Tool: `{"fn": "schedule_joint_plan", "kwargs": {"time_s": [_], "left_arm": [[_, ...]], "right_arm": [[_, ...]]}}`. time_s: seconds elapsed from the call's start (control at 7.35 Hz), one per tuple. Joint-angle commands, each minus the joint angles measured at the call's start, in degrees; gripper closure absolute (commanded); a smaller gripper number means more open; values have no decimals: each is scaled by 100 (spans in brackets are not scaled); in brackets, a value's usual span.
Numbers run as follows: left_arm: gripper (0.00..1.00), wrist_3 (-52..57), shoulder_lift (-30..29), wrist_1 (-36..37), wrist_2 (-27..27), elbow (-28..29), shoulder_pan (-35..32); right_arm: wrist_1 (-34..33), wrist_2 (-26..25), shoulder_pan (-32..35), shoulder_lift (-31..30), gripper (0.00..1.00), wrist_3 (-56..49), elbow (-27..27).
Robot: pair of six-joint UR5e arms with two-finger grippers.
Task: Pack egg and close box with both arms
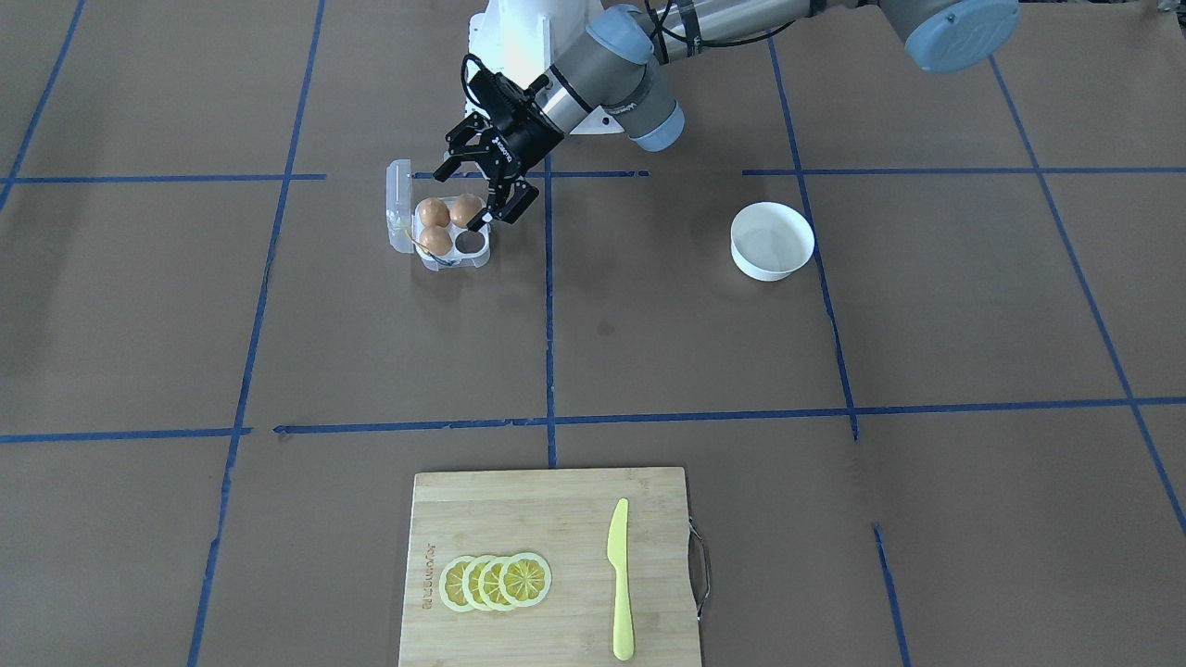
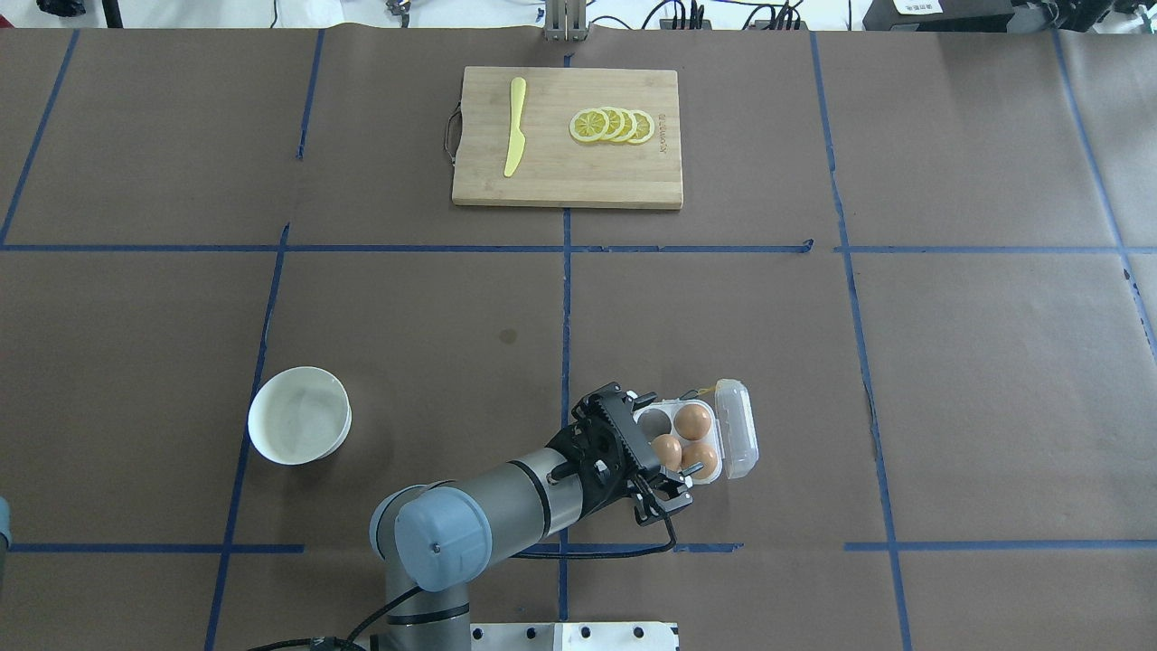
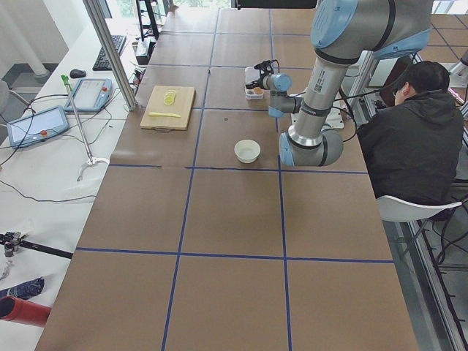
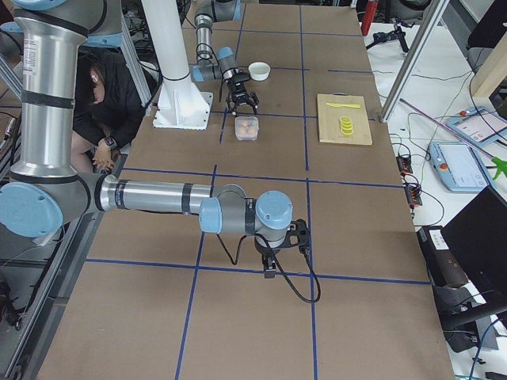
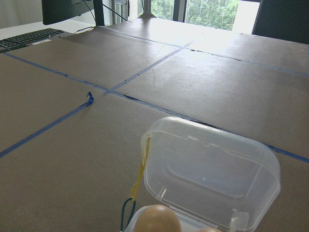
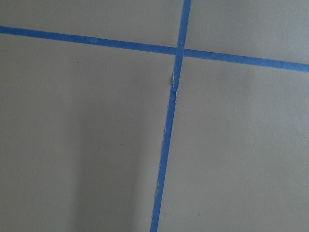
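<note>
Overhead exterior view: the left gripper (image 2: pixel 655 452) hangs over the near side of the box (image 2: pixel 723 432) with its black fingers spread wide apart, gripping nothing. The egg (image 2: pixel 667 450) sits in the cell closest to that gripper, right under the spread fingers. I can't tell whether a fingertip touches it. Two other brown eggs (image 2: pixel 698 439) fill the cells beside it, and the fourth cell (image 1: pixel 471 243) is bare. The clear lid (image 2: pixel 734 440) stands open on the side of the box away from the gripper. From the left wrist camera it fills the lower frame, upright, with the top of an egg just below it.

The left arm (image 2: pixel 506 502) reaches in low from the base across a blue tape line. Well off to its other side sits a white bowl (image 2: pixel 299 414). At the far edge of the table (image 2: pixel 904 362) lies a wooden cutting board (image 2: pixel 578 176) with a row of overlapping lemon slices (image 2: pixel 613 126) and a yellow knife (image 2: pixel 514 137).

The right gripper (image 4: pixel 279 249) shows only from the table's end, pointing down high above the brown paper, well away from the box. Its fingers are apart.
</note>
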Motion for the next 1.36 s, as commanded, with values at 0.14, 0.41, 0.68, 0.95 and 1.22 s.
{"fn": "schedule_joint_plan", "kwargs": {"time_s": [0.14, 0.41, 0.68, 0.95, 1.22], "left_arm": [[0, -9, 75, 798, -1197, -358, -926], [0, -70, 425, 2692, -1746, -1567, -1471], [0, -105, 584, 4373, -2631, -2168, -2401], [0, -36, 1223, 5702, -3519, -2845, -3786], [0, -18, 2049, 6146, -4057, -3033, -4993]], "right_arm": [[0, 9, 0, -7, 0, 0, -73], [0, 9, 0, -15, 0, 0, -91], [0, 9, 0, -15, 0, 0, -91], [17, -52, 0, 115, 0, -9, -39], [26, -53, 0, 309, 0, 532, -21]]}}
